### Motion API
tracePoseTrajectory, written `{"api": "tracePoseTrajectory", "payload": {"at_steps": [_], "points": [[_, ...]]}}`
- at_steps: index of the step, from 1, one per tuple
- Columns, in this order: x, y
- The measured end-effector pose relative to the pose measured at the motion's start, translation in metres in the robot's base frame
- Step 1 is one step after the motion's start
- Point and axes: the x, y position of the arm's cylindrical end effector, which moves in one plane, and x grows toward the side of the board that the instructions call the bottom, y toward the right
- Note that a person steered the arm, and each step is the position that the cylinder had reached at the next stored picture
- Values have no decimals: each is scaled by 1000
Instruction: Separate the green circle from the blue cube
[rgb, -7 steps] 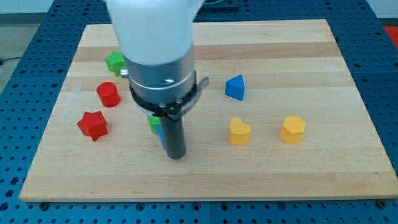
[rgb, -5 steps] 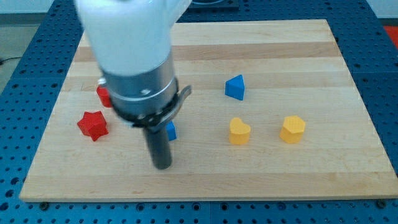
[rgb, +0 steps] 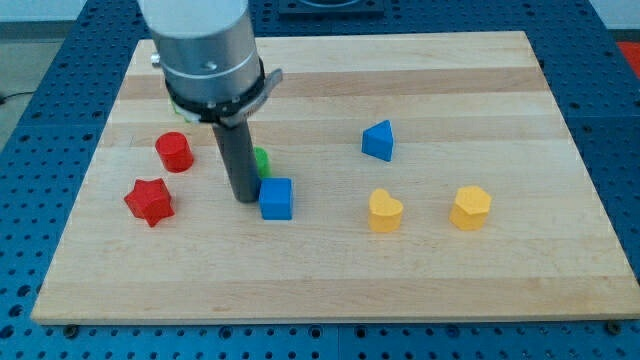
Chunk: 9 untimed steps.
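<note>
The blue cube (rgb: 276, 198) sits on the wooden board left of centre. The green circle (rgb: 260, 160) lies just above and left of it; only a sliver shows, the rest is hidden behind my rod. My tip (rgb: 243, 197) rests on the board right beside the cube's left side and just below the green circle. I cannot tell if the tip touches either block.
A red cylinder (rgb: 174, 151) and a red star (rgb: 149, 201) lie at the view's left. A blue triangular block (rgb: 378, 140) is right of centre. Two yellow blocks (rgb: 385, 211) (rgb: 470, 207) lie at the lower right. The arm's body hides the upper left of the board (rgb: 450, 70).
My arm has moved level, back and slightly to the left; the tip moved from lower in the view to beside the cube's left side. The blue cube is now fully uncovered.
</note>
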Motion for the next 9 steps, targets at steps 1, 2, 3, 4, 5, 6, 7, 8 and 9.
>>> {"api": "tracePoseTrajectory", "payload": {"at_steps": [1, 2, 3, 4, 5, 6, 7, 8, 9], "points": [[-21, 9], [-35, 26], [-60, 29], [-88, 29], [-57, 46], [-48, 3], [-76, 0], [-101, 21], [-138, 19]]}}
